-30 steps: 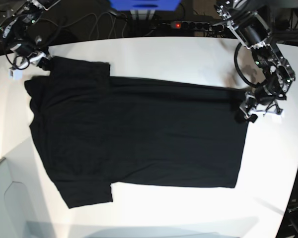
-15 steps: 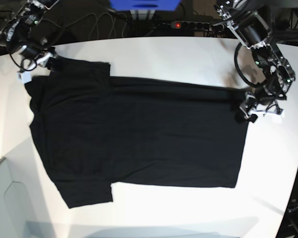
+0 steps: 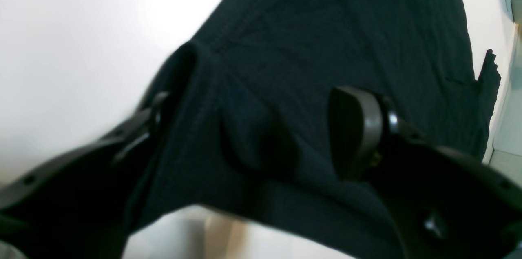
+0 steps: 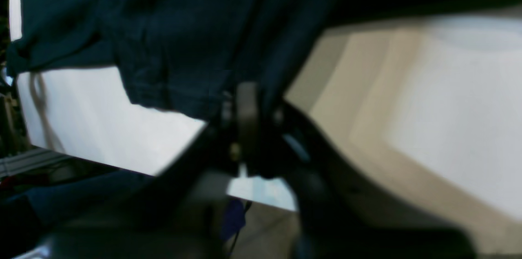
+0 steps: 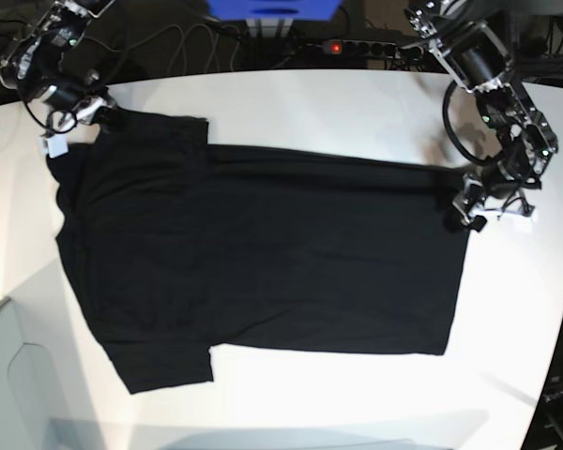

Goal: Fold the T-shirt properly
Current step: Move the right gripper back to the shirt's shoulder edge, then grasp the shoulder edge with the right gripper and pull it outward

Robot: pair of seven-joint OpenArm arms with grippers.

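While bare counter (image 5: 310,103) borders the flat T-shirt (image 5: 263,262), the right claw (image 5: 92,114) pinches its sleeve corner and the left claw (image 5: 462,214) straddles its hem corner, jaws apart.

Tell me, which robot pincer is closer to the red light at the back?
Left. The left pincer sits right of and below the red light; the right pincer is far off at the T-shirt's sleeve.

No text, label or number is readable anywhere (wrist views blurred)
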